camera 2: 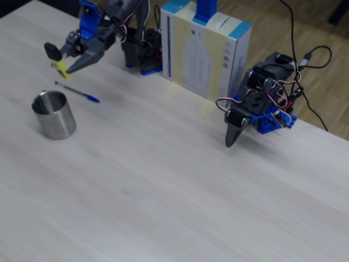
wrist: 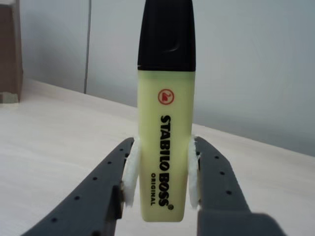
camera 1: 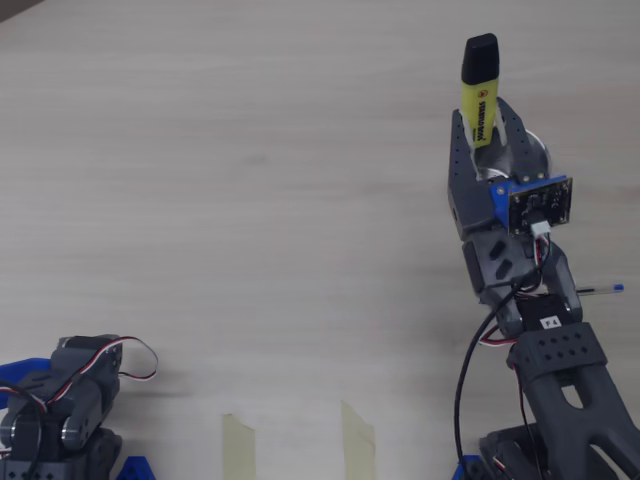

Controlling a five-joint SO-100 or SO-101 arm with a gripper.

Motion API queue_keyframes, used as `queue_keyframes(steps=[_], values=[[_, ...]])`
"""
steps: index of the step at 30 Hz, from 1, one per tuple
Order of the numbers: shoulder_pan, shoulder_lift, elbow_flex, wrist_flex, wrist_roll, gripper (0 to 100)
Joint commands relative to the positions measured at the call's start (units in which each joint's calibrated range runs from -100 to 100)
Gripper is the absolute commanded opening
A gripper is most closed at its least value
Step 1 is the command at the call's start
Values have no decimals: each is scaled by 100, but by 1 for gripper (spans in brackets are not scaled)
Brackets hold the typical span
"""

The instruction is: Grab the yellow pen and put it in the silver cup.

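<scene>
On the pale wooden tabletop (camera 2: 180, 180), the working arm (camera 2: 122, 16) reaches out from the far edge in the fixed view, with a second, idle arm (camera 2: 259, 106) parked well apart at the right beside an upright blue-and-white box (camera 2: 204, 46). The silver cup (camera 2: 53, 114) stands open-mouthed and empty near the left edge. The gripper (camera 2: 68, 63) hangs above and just behind the cup, clamped on the yellow pen (camera 2: 56, 59); the wrist view shows both white pads (wrist: 129, 177) pressed against the flat sides of the yellow pen's lower body, black cap up. A thin blue ballpoint pen (camera 2: 76, 91) lies on the tabletop between the gripper and the cup.

Risks, as judged: the yellow pen appears not yet centred over the cup, so an early release would drop it onto the rim or beside the cup. The grip is low on the body, so the yellow pen may tip as the pads part. A low descent could knock the light cup over.
</scene>
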Motion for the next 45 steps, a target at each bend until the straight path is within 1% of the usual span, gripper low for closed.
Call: queue_keyframes(steps=[1, 4, 8, 21, 26, 36, 45], values=[[127, -338, 142, -589, 30, 2], [235, -421, 440, -1056, 14, 2], [388, -504, 766, -1336, -17, 2], [1065, -470, 820, -1361, -23, 2], [1191, -429, 811, -1361, -23, 2], [1380, 376, 314, -1353, -12, 2], [1669, 783, 287, -1353, -12, 2]])
